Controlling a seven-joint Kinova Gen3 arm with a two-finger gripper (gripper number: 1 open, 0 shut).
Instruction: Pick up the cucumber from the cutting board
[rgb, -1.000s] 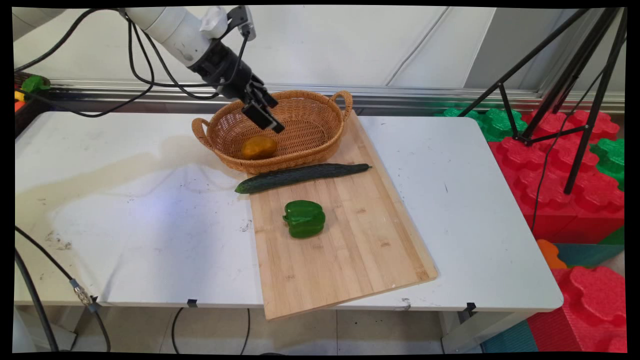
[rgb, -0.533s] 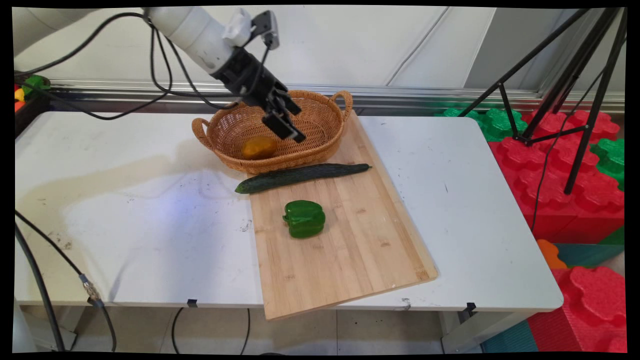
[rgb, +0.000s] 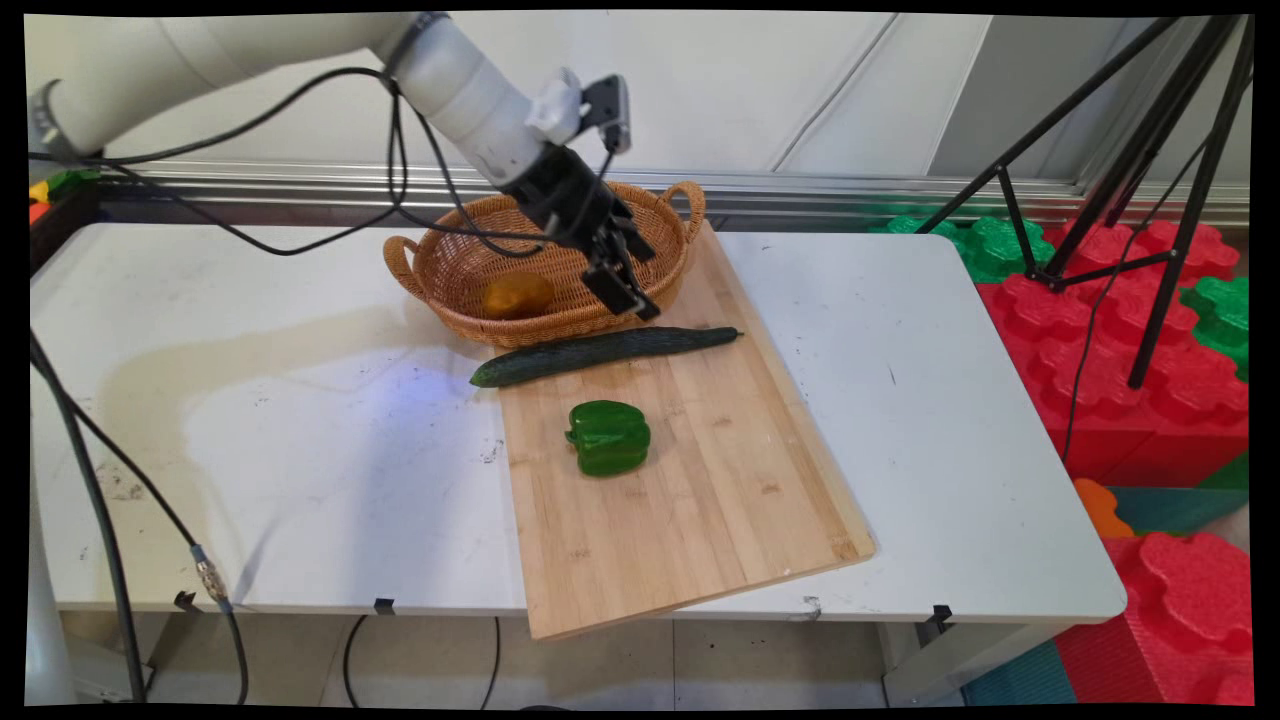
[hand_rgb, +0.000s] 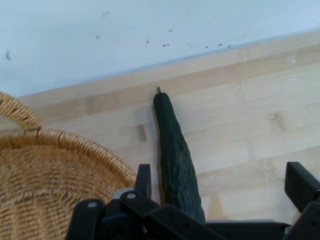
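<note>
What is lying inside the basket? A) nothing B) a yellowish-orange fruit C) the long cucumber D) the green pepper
B: a yellowish-orange fruit lies in the basket, while the cucumber and pepper lie on the wooden board.

Arm (rgb: 300, 50): white, rounded tubular links. Wrist: black housing, small grey camera module (rgb: 608, 100) clipped on. Gripper (rgb: 625, 295): black, two flat fingers on exposed linkage. Black cables (rgb: 400, 150) looped loosely beneath the links.
</note>
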